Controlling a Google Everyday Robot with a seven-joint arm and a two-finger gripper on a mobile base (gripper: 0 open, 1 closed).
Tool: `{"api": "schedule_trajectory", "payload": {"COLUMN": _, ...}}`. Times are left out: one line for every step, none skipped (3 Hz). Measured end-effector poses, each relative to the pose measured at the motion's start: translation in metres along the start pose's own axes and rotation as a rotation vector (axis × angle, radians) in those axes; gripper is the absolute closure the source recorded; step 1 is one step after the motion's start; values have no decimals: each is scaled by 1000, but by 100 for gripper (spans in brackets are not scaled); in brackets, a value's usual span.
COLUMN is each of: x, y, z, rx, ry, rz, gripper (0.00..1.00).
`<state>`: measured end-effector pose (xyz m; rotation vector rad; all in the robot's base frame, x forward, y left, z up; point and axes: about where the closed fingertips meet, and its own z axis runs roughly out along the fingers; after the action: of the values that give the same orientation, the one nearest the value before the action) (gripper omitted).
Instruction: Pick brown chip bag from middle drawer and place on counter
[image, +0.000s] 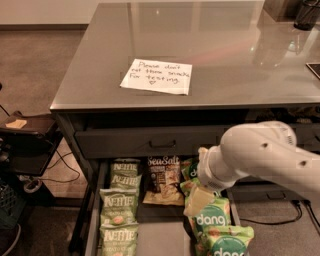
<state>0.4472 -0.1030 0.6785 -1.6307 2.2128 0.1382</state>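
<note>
The brown chip bag (163, 177) with white "Sea Salt" lettering lies at the back middle of the open middle drawer (93, 215), under the counter's front edge. My gripper (197, 200), on a white arm coming in from the right, hangs low over the green dang bags (214, 221), just right of the brown bag and a little nearer. It is apart from the brown bag and holds nothing that I can see. The glossy grey counter (225, 45) above bears a white handwritten note (156, 76).
A column of green Kettle bags (119, 200) fills the drawer's left side. The flat-fronted top drawer with a bar handle (162, 144) is closed. A dark cart (25, 131) and cables (55, 172) stand at the left. Dark objects sit at the counter's far right corner (305, 12).
</note>
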Motion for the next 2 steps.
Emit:
{"api": "schedule_trajectory", "payload": {"x": 1, "y": 1, "z": 2, "rx": 2, "ry": 6, "rz": 39, "gripper": 0}}
{"api": "schedule_trajectory", "payload": {"x": 7, "y": 3, "z": 12, "rx": 4, "ry": 9, "rz": 39, "gripper": 0}}
